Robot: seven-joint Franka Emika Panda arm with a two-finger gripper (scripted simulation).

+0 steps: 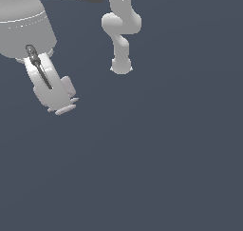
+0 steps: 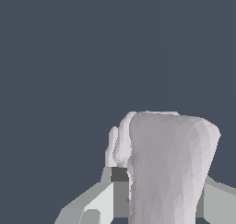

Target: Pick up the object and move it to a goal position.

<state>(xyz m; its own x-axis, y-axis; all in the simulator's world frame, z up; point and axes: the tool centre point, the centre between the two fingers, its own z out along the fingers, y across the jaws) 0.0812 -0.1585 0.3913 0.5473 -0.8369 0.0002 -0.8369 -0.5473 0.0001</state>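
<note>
Dark slate-grey floor (image 1: 156, 168) fills both views, uniform and unmarked. Franka Panda arm (image 1: 121, 33): its base stands at the top centre of the exterior view, and its large pale links sweep across the upper part toward the exterior view's left. White hand with gripper (image 1: 66, 109) hangs at the exterior view's left, above the floor. Object (image 2: 168, 168): a pale grey-white lumpy piece with a stepped, ridged side, seen close in the wrist view, clamped between the gripper's fingers (image 2: 221, 195). In the exterior view parts of it show beside the hand and below its tip.
</note>
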